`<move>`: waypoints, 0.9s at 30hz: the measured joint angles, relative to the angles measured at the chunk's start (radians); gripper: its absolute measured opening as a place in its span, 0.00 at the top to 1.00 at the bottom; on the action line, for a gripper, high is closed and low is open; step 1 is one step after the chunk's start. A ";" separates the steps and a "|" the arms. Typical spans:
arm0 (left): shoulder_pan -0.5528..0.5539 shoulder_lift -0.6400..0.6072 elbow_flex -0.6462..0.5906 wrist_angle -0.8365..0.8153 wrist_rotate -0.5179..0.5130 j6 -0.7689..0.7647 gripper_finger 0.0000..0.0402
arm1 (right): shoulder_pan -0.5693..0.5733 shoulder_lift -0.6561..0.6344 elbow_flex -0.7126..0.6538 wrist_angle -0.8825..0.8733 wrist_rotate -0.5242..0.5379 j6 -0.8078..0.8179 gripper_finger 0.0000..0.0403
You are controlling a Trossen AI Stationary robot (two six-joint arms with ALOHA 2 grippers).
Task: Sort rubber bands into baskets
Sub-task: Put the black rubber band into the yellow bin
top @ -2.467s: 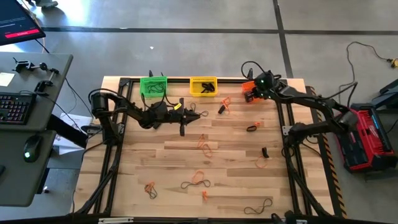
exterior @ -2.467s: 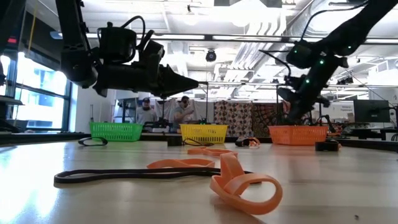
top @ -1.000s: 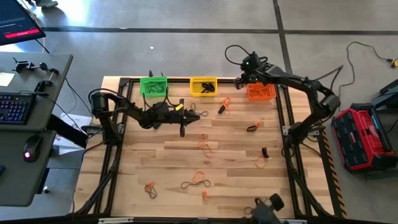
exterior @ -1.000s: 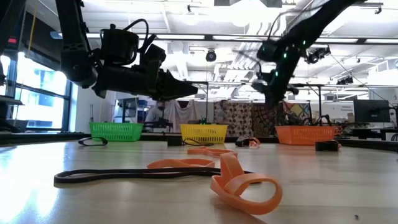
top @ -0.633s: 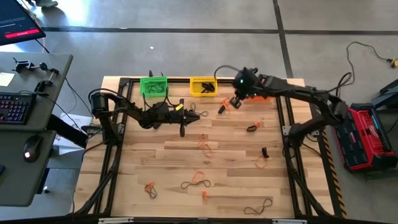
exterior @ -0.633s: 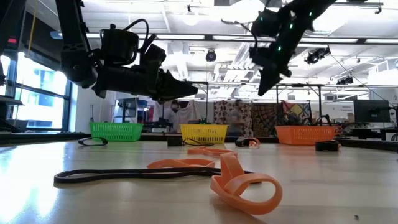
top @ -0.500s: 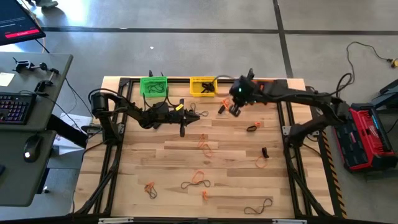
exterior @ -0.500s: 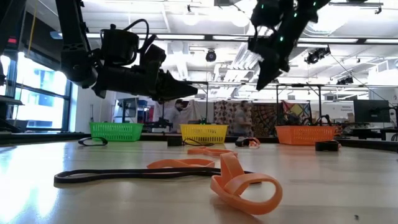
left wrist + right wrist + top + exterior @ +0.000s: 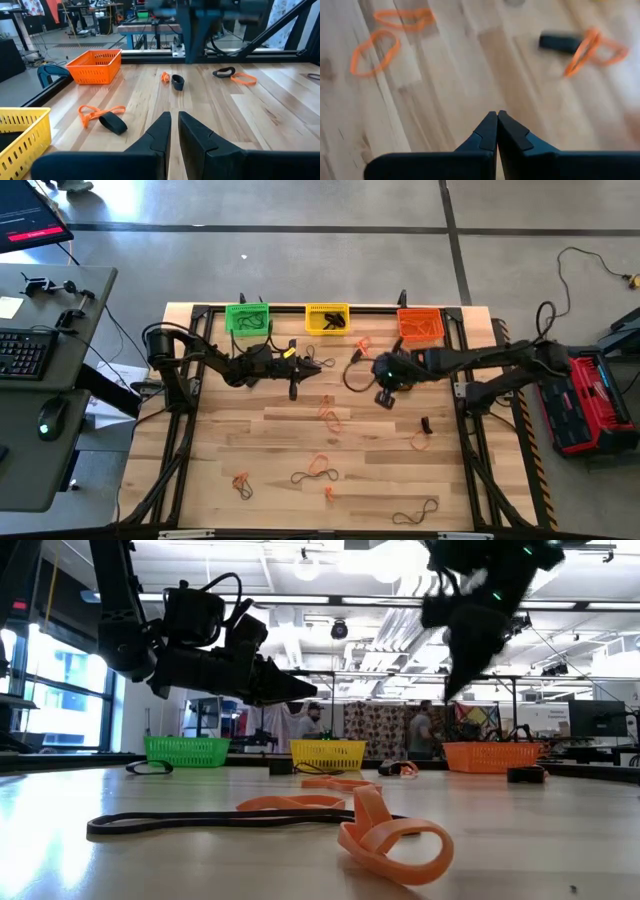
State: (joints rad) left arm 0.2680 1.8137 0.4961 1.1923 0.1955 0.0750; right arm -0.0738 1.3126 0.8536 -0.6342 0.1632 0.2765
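Status, left to right in the overhead shot:

- Left gripper [image 9: 322,364]: hangs left of centre over the desk [image 9: 280,430], pointing right. Fingers [image 9: 159,131] nearly closed, thin gap, nothing in it.
- Green basket [image 9: 246,317], upper left of the desk: dark bands already inside.
- Yellow basket [image 9: 327,318], upper middle: dark bands inside too.
- Orange basket [image 9: 419,325], upper right: can't tell its contents from here.
- Right gripper [image 9: 385,396]: middle of the frame, below the yellow and orange baskets. Fingers [image 9: 490,131] pressed fully together, empty; its wrist camera looks down on bare wood with orange loops [image 9: 372,56] and a dark band [image 9: 559,42] well ahead of the tips.

Still loose on the desk:
- orange band [image 9: 240,480] at lower left
- dark band [image 9: 301,476] with an orange one [image 9: 320,462] just beside it, lower middle
- orange pair [image 9: 329,413] at centre
- small orange piece [image 9: 329,494] at the bottom
- long dark band [image 9: 429,506] at lower right
- dark bit [image 9: 426,425] and orange band [image 9: 421,442] at right
- orange band [image 9: 362,343] with a dark band [image 9: 355,355] near the baskets

Judgement: partly done, roughly sixteen bands still to go. Neither arm carries anything, but the right one is on its way to the next pick.
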 joint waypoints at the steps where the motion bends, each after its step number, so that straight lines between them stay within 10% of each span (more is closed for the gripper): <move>1: 0.000 0.000 0.000 0.000 0.000 0.000 0.94 | 0.008 -0.016 -0.043 0.034 -0.009 0.021 1.00; 11: 0.000 0.000 0.000 0.001 0.000 -0.020 0.94 | 0.030 -0.232 -0.284 0.056 0.041 0.249 1.00; 20: 0.000 0.000 0.000 0.002 0.000 -0.025 0.94 | 0.001 -0.245 -0.288 -0.056 0.068 0.148 0.98; 27: 0.000 0.000 0.000 0.002 0.002 -0.030 0.94 | -0.005 -0.203 -0.287 -0.036 0.073 0.011 0.79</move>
State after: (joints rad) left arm 0.2676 1.8137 0.4965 1.1942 0.1978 0.0452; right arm -0.0788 1.1091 0.5663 -0.6702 0.2359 0.2873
